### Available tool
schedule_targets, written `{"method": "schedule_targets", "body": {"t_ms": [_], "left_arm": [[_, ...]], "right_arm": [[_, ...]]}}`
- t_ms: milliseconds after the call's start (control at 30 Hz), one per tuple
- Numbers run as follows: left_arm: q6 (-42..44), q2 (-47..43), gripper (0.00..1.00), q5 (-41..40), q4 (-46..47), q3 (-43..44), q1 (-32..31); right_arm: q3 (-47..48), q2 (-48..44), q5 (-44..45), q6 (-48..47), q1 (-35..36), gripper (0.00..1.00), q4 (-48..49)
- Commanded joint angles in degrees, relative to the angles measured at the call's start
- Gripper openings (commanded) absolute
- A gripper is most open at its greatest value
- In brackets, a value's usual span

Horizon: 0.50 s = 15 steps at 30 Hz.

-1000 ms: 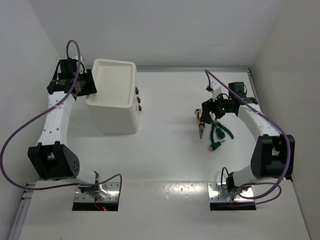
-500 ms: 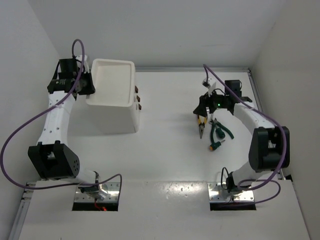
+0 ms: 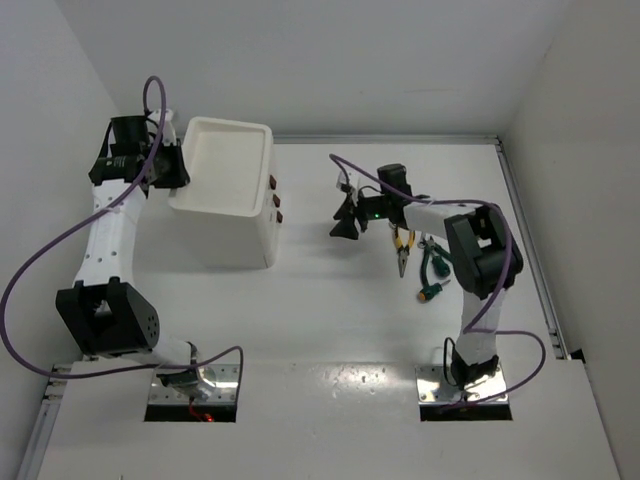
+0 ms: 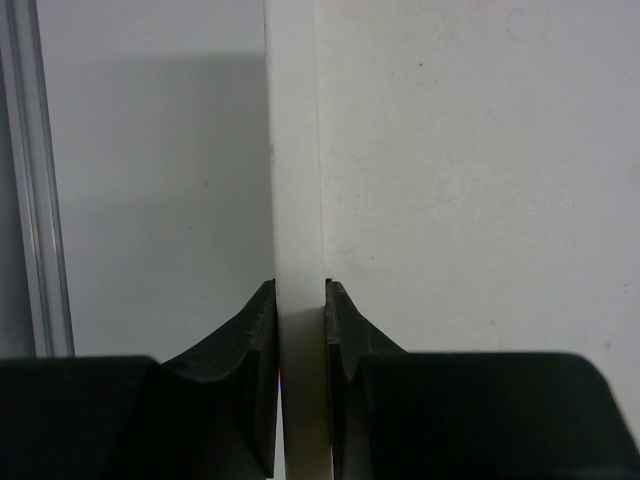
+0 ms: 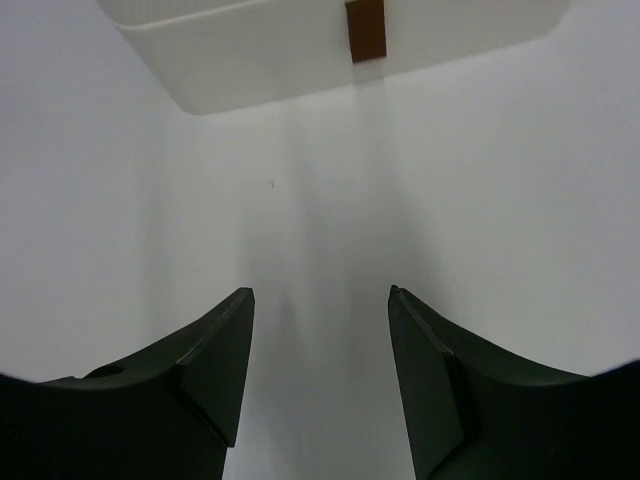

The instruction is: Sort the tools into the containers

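Note:
A large white container [image 3: 228,165] stands at the back left of the table. My left gripper [image 3: 168,166] is shut on its left rim [image 4: 295,150], and the left wrist view shows both black fingers [image 4: 255,330] pressed against that thin white edge. The tools lie at the right: yellow-handled pliers [image 3: 402,246], green-handled pliers and a small green tool [image 3: 437,266] with an orange end. My right gripper [image 3: 345,222] hangs left of the tools, pointing at the container. It is open [image 5: 320,292], with only bare table between its fingers. The container's side [image 5: 300,60] fills the top of the right wrist view.
Small brown tabs [image 3: 276,200] stick out of the container's right side, and one tab [image 5: 365,28] shows in the right wrist view. A metal rail [image 3: 525,240] runs along the table's right edge. White walls enclose the table at the back and both sides.
The left gripper has closed on the container's rim. The right arm has swung left, away from the tools and towards the container, and its jaws have narrowed.

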Motion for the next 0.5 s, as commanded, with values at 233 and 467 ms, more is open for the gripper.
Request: {"method": "schedule_targets", "body": {"t_ms": [233, 467], "left_arm": [[-0.2, 3.5, 0.00, 8.2, -3.3, -1.7, -2.1], [-0.7, 2.9, 0.00, 8.2, -2.2, -3.4, -3.4]], "right_arm": [[13.7, 11.5, -3.4, 1.3, 5.8, 0.53, 13.0], [18.0, 17.3, -2.7, 5.8, 8.3, 0.52, 15.1]]}}
